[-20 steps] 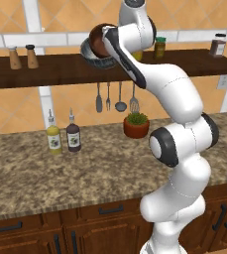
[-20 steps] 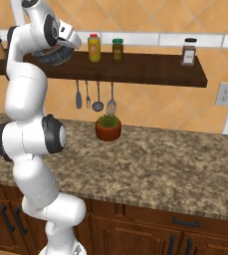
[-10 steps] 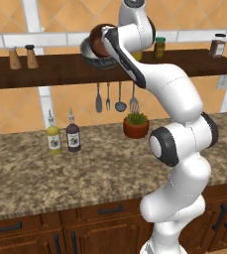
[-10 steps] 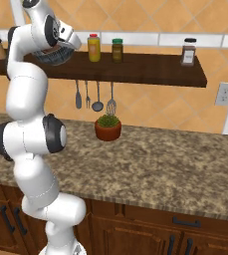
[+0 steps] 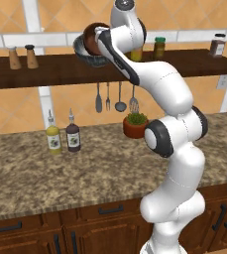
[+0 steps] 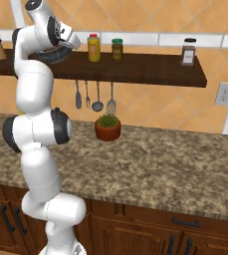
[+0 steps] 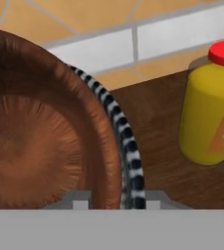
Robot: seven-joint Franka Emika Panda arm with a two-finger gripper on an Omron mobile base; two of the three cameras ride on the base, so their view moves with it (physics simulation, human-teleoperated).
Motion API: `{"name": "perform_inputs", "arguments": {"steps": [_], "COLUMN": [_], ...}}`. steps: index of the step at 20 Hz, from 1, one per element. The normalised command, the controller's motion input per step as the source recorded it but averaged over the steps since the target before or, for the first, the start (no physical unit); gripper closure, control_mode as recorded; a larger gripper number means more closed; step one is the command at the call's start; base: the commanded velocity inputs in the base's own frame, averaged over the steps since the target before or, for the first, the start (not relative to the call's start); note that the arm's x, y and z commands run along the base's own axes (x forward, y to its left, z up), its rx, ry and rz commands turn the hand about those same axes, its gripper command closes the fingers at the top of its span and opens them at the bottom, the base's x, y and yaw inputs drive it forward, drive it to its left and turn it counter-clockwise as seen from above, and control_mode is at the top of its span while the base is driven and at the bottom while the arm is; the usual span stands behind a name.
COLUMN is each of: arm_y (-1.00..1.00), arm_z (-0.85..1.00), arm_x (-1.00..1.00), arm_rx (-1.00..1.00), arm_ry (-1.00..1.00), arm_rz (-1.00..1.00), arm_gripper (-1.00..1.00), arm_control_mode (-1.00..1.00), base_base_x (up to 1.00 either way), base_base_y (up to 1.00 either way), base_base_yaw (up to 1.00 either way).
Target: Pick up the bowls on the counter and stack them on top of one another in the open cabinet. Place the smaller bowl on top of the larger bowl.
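Up high, the white arm reaches to the long dark wooden shelf (image 5: pixel 55 69) on the wall. The small brown bowl (image 5: pixel 91 38) sits inside the wider grey-blue bowl (image 5: pixel 87 55), and both are on the shelf, at the end of the arm. From the hand view, the brown bowl (image 7: pixel 40 141) is very close, and the striped rim of the grey-blue bowl (image 7: pixel 125 151) curves just beside it. The fingers (image 7: pixel 113 204) are at the bowls' edge, one small tip on each side of the two rims. I cannot tell if they are squeezing the rims or are loose.

A yellow jar with a red lid (image 7: pixel 209 110) stands on the shelf near the bowls. A green-lidded jar (image 6: pixel 117 50) stands just beside it, and a spice jar (image 6: pixel 187 52) is far along the shelf. Two shakers (image 5: pixel 22 57) stand at the other end.

Below, the speckled worktop (image 5: pixel 85 173) holds two bottles (image 5: pixel 63 136) and a pot with a green plant (image 5: pixel 135 125). Kitchen tools (image 6: pixel 95 94) hang under the shelf.
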Motion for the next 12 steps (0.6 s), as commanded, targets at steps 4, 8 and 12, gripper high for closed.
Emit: {"name": "perform_inputs", "arguments": {"steps": [4, 8, 12], "arm_y": [0.0, 0.0, -0.01], "arm_z": [0.0, 0.0, 0.09], "arm_x": [0.0, 0.0, -0.04], "arm_rx": [0.0, 0.0, 0.0], "arm_ry": [0.03, 0.0, -0.01], "arm_rz": [0.0, 0.0, 0.0], "arm_gripper": [-1.0, -1.0, -1.0], "arm_control_mode": [-1.0, -1.0, -1.0], "base_base_x": [0.0, 0.0, 0.0], "base_base_y": [0.0, 0.0, 0.0], "base_base_yaw": [0.0, 0.0, 0.0]}}
